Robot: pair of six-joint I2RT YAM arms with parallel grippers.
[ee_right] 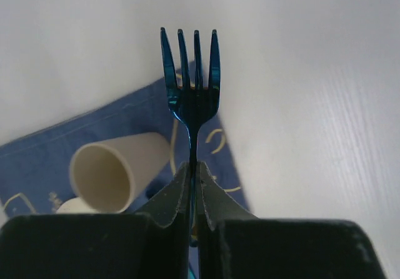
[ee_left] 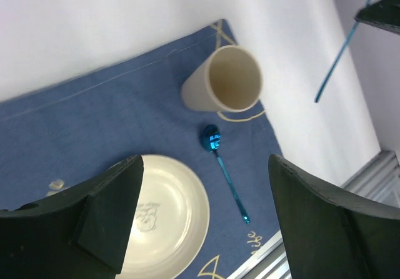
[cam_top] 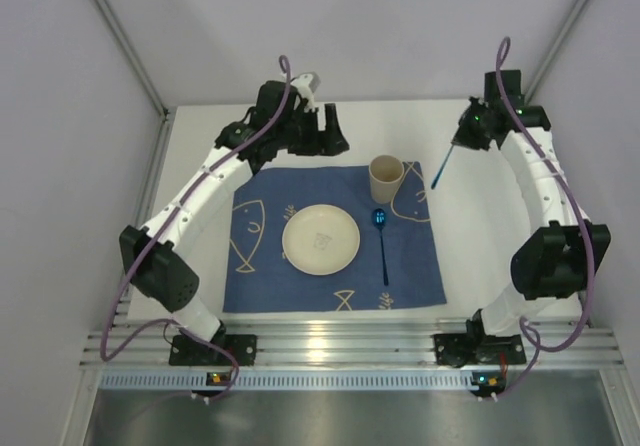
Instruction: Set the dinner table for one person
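a: so, right gripper [ee_right: 194,172] first. jaws pressed together on the handle of a blue fork [ee_right: 190,85]. four tines, pointing up toward the wrist camera, all clear of the fingers.

b: noted. from above, the fork slants out of that gripper over bare white tabletop, its free end just beside the right edge of the cloth [cam_top: 262,266], near the cup [cam_top: 386,176]. the tines are clear of the surface.

a: left gripper [cam_top: 333,131]?

b: jaws spread wide, nothing between them. it sits at the far edge of the cloth, left of the cup.

a: and the dinner table [cam_top: 480,228]?

b: white and flat, lying under both arms. a ribbed rail [cam_top: 340,351] runs along its near edge, where the bases are bolted. the dark blue cloth with cream fish drawings lies in the middle of it.

a: on the cloth?

b: cream plate [cam_top: 320,238] at centre. cream cup upright at the far right corner, mouth up. blue spoon [cam_top: 383,248] just right of the plate, bowl toward the cup, handle toward the rail, apart from both.
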